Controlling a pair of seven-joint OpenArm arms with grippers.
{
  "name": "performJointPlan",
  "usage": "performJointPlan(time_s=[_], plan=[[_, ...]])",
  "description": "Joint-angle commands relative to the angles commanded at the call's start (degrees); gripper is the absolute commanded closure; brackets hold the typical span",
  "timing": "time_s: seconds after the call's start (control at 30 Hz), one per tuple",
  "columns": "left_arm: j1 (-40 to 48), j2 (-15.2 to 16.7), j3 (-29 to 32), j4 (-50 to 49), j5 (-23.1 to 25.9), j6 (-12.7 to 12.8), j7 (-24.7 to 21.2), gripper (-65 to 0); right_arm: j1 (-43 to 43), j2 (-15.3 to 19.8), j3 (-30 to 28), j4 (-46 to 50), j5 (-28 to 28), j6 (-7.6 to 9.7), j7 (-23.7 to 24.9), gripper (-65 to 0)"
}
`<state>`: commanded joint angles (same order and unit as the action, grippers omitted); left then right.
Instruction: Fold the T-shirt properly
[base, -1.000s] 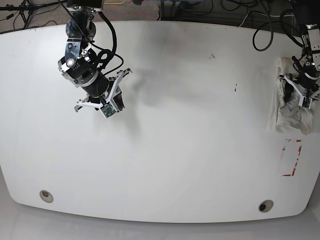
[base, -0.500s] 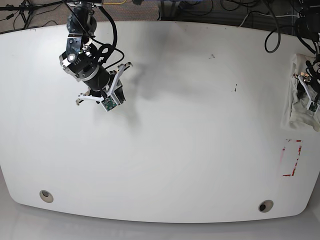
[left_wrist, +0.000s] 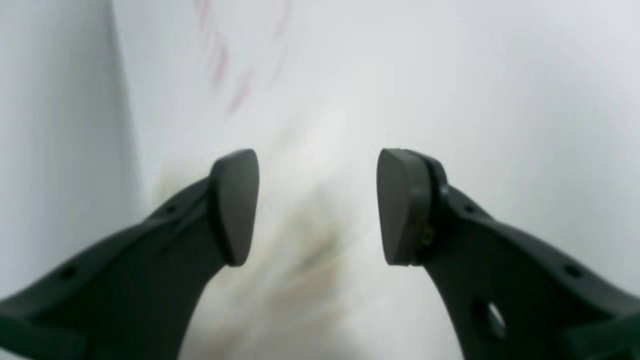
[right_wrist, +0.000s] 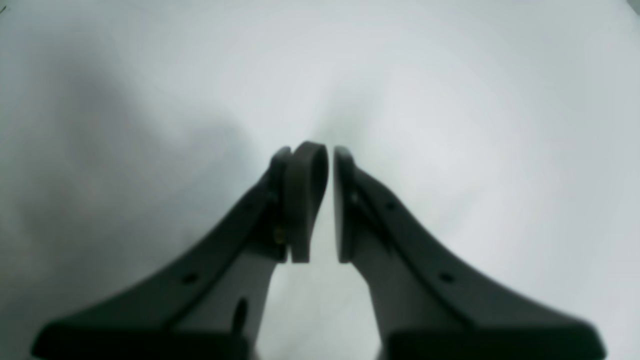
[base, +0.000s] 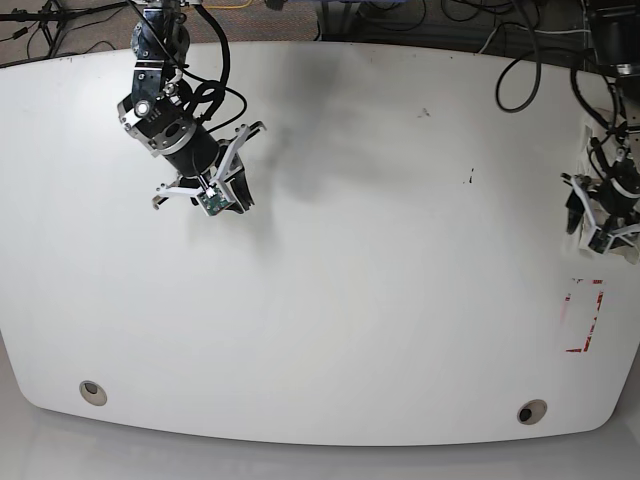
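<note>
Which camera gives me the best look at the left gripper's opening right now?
The left wrist view: the left gripper fills the frame, its jaws clearly apart. The base view shows it only small, at the far right. The right wrist view doesn't show it.

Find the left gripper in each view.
Base: left gripper at the far right edge, above the red marking.
Left wrist: its dark fingers fill the foreground, apart, over blurred T-shirt.
Right wrist: not in it.
Shared landmark: the red marking, base and left wrist.
</note>
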<state>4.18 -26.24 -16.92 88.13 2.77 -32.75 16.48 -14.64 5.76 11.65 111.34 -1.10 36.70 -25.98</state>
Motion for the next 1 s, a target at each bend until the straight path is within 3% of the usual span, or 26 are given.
performJointPlan(time_s=[0.13,0.27,0.4,0.7,1.0], plan=[[0.6,5.6,0.0,2.7,0.1,4.5,-3.8,-35.1,-1.4,0.0,0.9,-2.0,-2.4,-1.67,5.6,-7.3],[3.9,11.3,0.1,4.4,0.1,7.5,-8.5,-35.1,-3.9,-0.3,4.0,-4.8,-2.5,-1.76,12.0,-7.3],[7.6,15.8,0.1,6.4,0.1,7.6,-11.9,-35.1,-6.9,-2.1,7.4,-7.5,-2.5,-1.76,17.5,-7.3],[23.8,22.5,0.1,16.3,-0.4,7.6,-12.2,-35.1,-18.2,-4.7,9.8,-7.8,-2.0,-1.32,23.1,-7.3],[42.3,28.7,0.1,24.7,-0.5,7.6,-12.2,-35.1,-30.4,-4.5,10.0,-8.0,10.5,-1.32,25.2,-7.3]])
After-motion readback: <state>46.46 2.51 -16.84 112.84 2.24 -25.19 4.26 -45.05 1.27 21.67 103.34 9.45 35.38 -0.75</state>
